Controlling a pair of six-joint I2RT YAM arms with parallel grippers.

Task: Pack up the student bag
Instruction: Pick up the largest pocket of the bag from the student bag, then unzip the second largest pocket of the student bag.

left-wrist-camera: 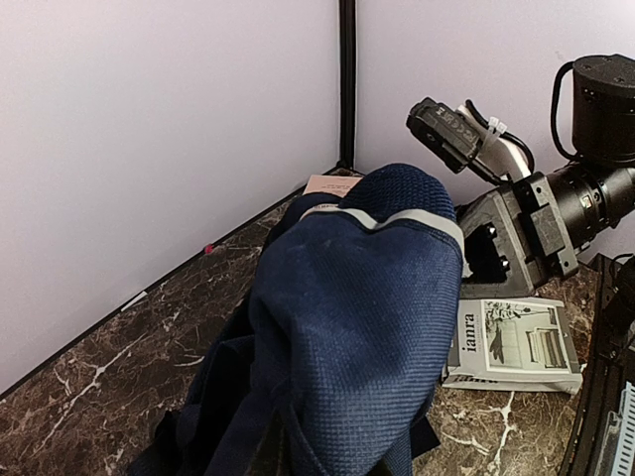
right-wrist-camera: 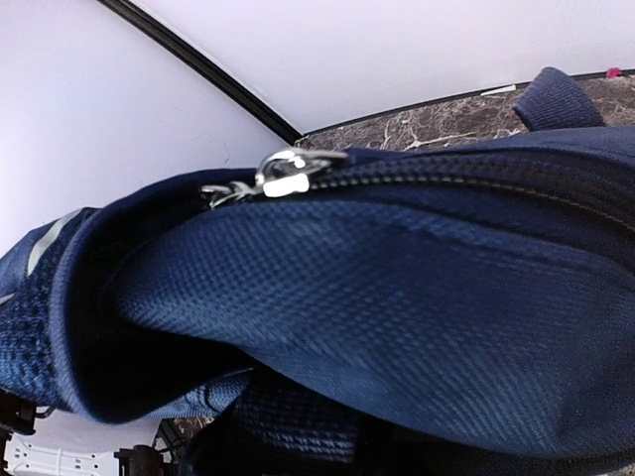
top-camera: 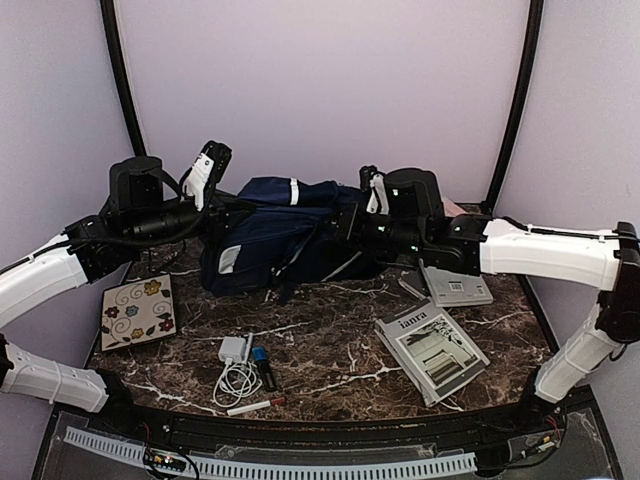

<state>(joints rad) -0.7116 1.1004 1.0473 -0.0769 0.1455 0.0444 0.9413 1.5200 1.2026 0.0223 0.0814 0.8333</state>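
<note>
Navy fabric: the student bag (top-camera: 270, 240) slumps at upper centre of the worktop (top-camera: 330, 330), between left tool (top-camera: 215, 222) and right tool (top-camera: 348, 225). Both tools' fingers are buried in cloth, so I cannot tell whether they are apart or clamped.

Risks:
- Slack cloth could slide free or bunch under uneven pulls.
- The zipper pull (right-wrist-camera: 288, 174) may snag.

Room:
- The back wall (top-camera: 330, 90) is close behind.
- Free space lies toward the lower centre.
- Dragging the bag there would likely sweep the charger (top-camera: 234, 349), marker (top-camera: 255, 405) and magazine (top-camera: 432, 350).
</note>
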